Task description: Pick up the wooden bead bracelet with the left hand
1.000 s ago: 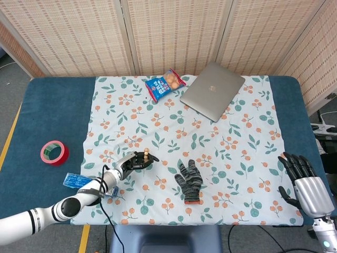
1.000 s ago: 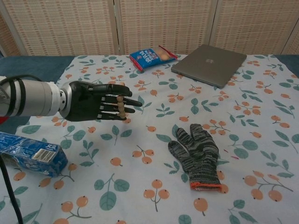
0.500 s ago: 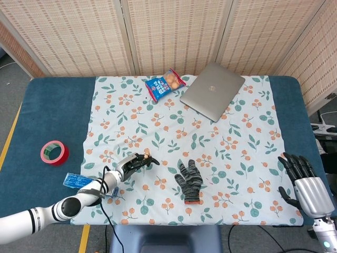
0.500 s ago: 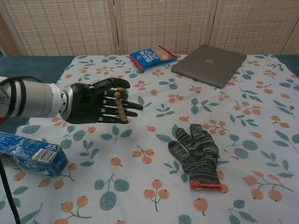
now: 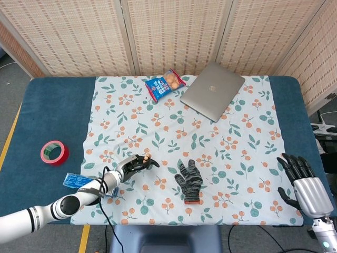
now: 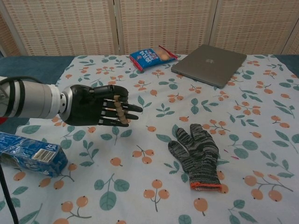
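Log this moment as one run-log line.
left hand: holds wooden bead bracelet above floral cloth | right hand: idle, fingers apart | glove: on cloth

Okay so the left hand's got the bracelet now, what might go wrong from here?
1. The bracelet lies across the left hand's fingers, which look only partly curled around it. It may slide off if the hand tilts.
2. If it drops, it could land on the patterned cloth, where the beads may be hard to tell from the orange berry print.
3. The blue packet lies just below the left forearm. Lowering the arm may bump it.
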Action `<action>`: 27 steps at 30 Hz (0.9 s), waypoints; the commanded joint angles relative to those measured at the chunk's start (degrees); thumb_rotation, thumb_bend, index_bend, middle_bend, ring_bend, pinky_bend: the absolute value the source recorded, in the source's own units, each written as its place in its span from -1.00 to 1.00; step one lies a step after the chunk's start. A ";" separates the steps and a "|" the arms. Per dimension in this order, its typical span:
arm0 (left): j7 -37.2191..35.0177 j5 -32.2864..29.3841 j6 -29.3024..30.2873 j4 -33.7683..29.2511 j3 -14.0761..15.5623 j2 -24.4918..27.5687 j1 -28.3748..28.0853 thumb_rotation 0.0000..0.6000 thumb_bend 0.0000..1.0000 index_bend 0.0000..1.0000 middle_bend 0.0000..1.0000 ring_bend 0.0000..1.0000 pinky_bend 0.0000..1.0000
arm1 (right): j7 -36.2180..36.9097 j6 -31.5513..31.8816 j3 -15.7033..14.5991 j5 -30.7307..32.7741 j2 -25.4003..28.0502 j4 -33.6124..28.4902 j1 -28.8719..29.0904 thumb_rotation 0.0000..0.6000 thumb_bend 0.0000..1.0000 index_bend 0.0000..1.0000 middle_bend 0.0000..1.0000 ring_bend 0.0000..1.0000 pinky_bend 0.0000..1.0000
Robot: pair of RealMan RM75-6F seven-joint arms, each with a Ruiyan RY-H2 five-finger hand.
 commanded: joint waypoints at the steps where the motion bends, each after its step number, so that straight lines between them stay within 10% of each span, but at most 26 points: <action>1: -0.31 0.28 -0.25 -0.27 -0.46 -0.12 0.44 1.00 0.63 0.42 -0.20 -0.77 -1.00 | -0.10 -0.12 -0.02 0.01 -0.03 -0.02 0.05 1.00 -0.40 -1.00 -1.00 -1.00 -1.00; 12: 4.72 5.10 4.72 1.05 2.57 -1.22 0.14 1.00 0.98 0.21 -0.23 -0.77 -1.00 | 0.27 0.55 0.13 -0.01 0.13 -0.06 -0.18 1.00 -0.40 -1.00 -1.00 -1.00 -1.00; 27: 32.04 20.56 44.32 12.81 16.69 -17.17 2.06 1.00 0.98 0.22 -0.21 -0.77 -1.00 | 0.71 1.36 -0.02 -0.69 0.32 -0.12 -0.51 0.99 -0.40 -1.00 -1.00 -1.00 -1.00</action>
